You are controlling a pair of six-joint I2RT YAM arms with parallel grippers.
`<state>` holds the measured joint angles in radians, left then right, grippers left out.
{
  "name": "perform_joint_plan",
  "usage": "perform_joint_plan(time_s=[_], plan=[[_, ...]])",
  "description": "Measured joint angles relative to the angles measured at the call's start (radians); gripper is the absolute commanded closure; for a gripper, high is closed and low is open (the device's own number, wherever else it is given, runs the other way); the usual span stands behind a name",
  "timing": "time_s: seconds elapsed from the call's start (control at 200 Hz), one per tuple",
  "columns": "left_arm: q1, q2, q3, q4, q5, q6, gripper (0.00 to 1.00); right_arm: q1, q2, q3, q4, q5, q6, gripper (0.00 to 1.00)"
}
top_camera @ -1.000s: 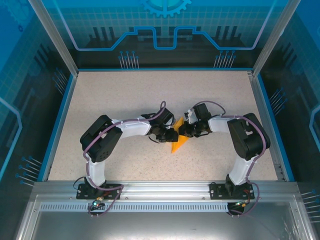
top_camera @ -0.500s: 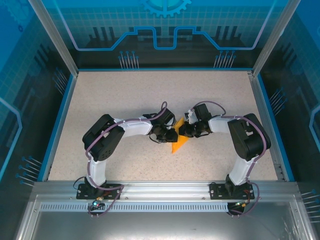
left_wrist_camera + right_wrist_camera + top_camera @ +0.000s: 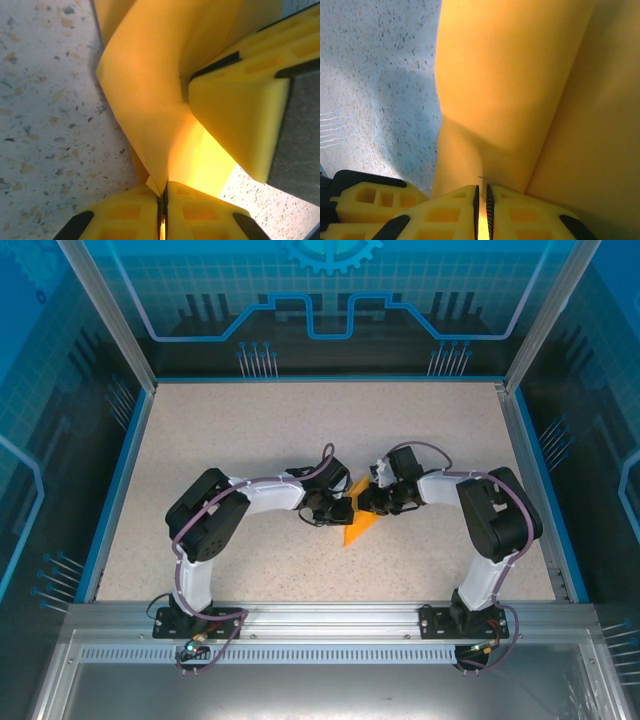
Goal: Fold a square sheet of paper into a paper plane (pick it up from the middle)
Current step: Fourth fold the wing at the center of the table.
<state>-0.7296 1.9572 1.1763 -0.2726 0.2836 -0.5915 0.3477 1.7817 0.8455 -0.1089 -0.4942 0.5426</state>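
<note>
**Speckled table** (image 3: 220, 440): you see the left arm (image 3: 265, 495) and right arm (image 3: 450, 485) bent inward, meeting just off its centre toward 4 o'clock.

**Orange sheet of paper** (image 3: 356, 528): creased and held between the two pincers. In the top view its tip aims at 7 o'clock.

**Left gripper** (image 3: 163, 200): reaches in from 9 o'clock, jaws pressed together on the sheet.

**Right gripper** (image 3: 481, 200): reaches in from 2 o'clock, jaws drawn to a thin slit and clamped on the sheet's edge. In your left wrist view, one of its fingers (image 3: 235, 100) touches the paper.
</note>
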Motion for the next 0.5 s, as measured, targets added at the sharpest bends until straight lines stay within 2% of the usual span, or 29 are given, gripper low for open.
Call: perform_joint_plan(time_s=[0.255,0.5], plan=[[0.001,0.002,0.0,0.0,0.001,0.0,0.9,-0.032,-0.058,-0.001,-0.028,0.017,0.003,0.79],[0.005,0.004,0.0,0.001,0.006,0.0,0.92,-0.023,-0.087,-0.041,0.033,-0.016,0.069,0.84]])
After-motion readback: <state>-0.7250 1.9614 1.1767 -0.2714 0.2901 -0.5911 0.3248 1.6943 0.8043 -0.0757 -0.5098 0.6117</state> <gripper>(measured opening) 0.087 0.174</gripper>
